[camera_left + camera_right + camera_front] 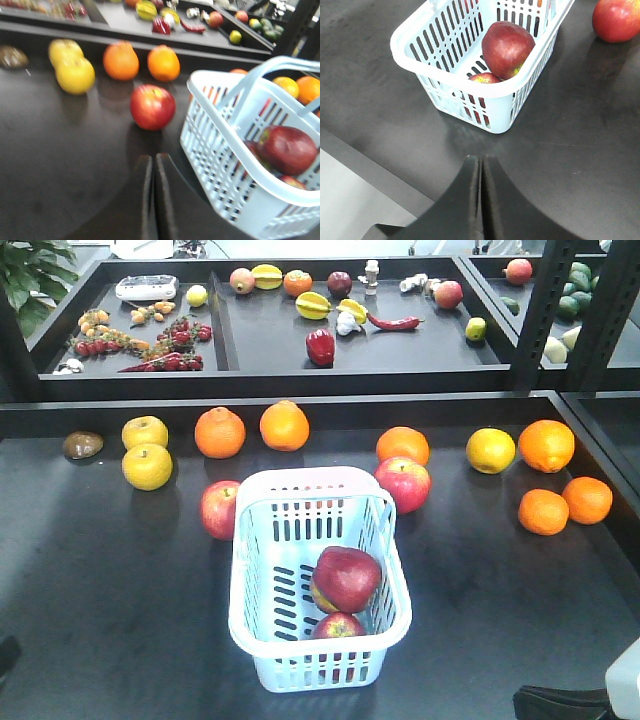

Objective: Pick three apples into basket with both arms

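Apple point(338, 626) perhaps half-hidden under apple point(347, 578)

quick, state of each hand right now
left hand: closed, holding nothing
right hand: closed, holding nothing

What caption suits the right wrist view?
Shut right gripper above dark table; pale blue slotted plastic basket holds two dark red apples.

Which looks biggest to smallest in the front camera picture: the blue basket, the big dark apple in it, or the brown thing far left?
1. The basket, by far.
2. The dark apple inside it.
3. The brown thing, though it lies farther from the camera, so its true size is unsure.
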